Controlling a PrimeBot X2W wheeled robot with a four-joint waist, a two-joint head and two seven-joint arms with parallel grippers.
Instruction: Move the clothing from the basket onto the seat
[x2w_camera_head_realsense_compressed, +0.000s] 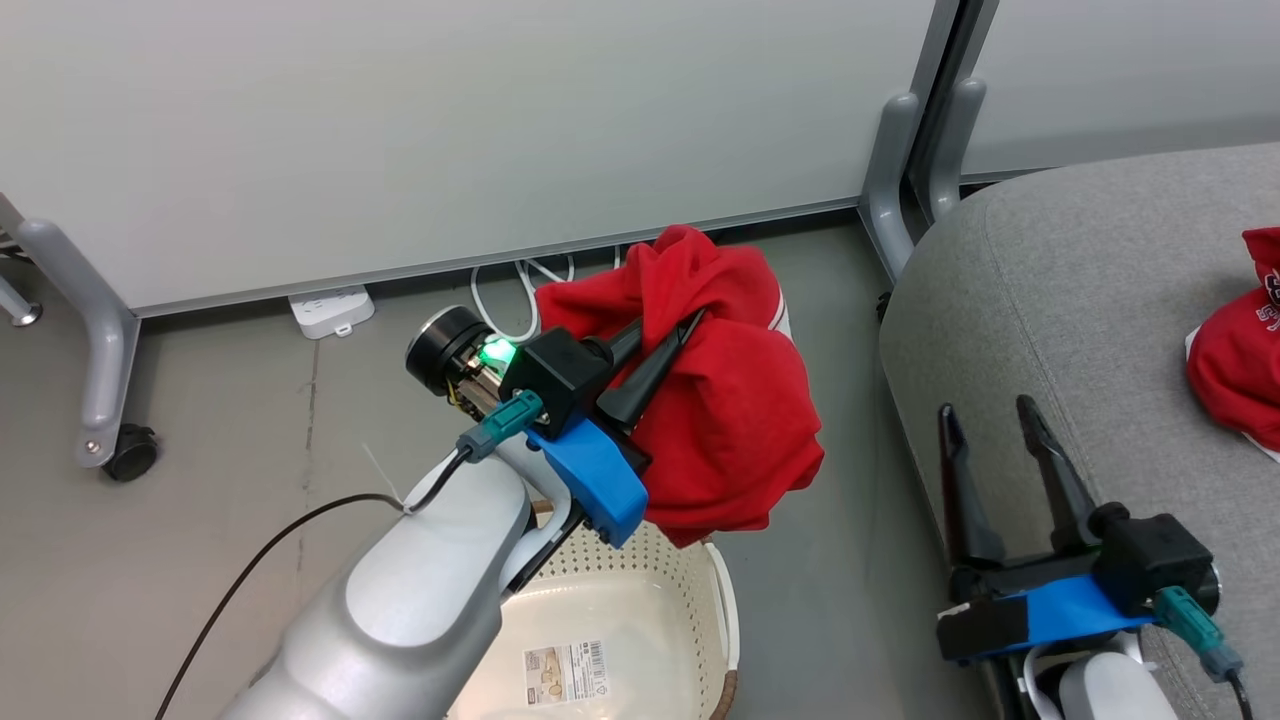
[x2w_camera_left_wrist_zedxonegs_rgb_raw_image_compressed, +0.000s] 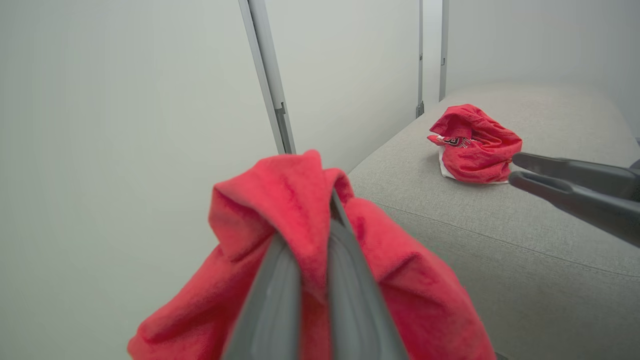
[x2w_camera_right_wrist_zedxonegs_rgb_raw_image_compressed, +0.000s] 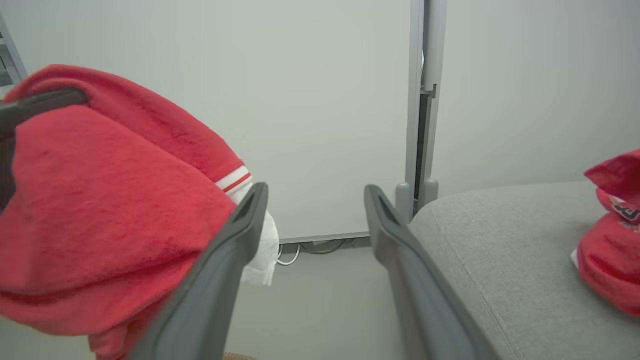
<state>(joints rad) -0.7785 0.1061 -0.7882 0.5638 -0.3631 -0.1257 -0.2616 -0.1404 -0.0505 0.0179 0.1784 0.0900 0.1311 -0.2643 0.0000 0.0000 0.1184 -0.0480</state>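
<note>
Left pincer (x2w_camera_head_realsense_compressed: 672, 320) pinching a red garment (x2w_camera_head_realsense_compressed: 730, 420) above the basket (x2w_camera_head_realsense_compressed: 640, 590).
My fingers are pressed together on a fold near its top, and the rest hangs below them over the basket's far rim. Other garment (x2w_camera_head_realsense_compressed: 1235, 370) lies bunched on the seat (x2w_camera_head_realsense_compressed: 1050, 300). My right pincer (x2w_camera_head_realsense_compressed: 985, 407) is spread, empty, at the seat's edge.

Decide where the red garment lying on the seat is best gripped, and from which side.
Probably its raised top fold, from straight above. The garment lies bunched in a heap on the seat, so that crest stands clear to pinch; its lower edges lie flat on the upholstery.
</note>
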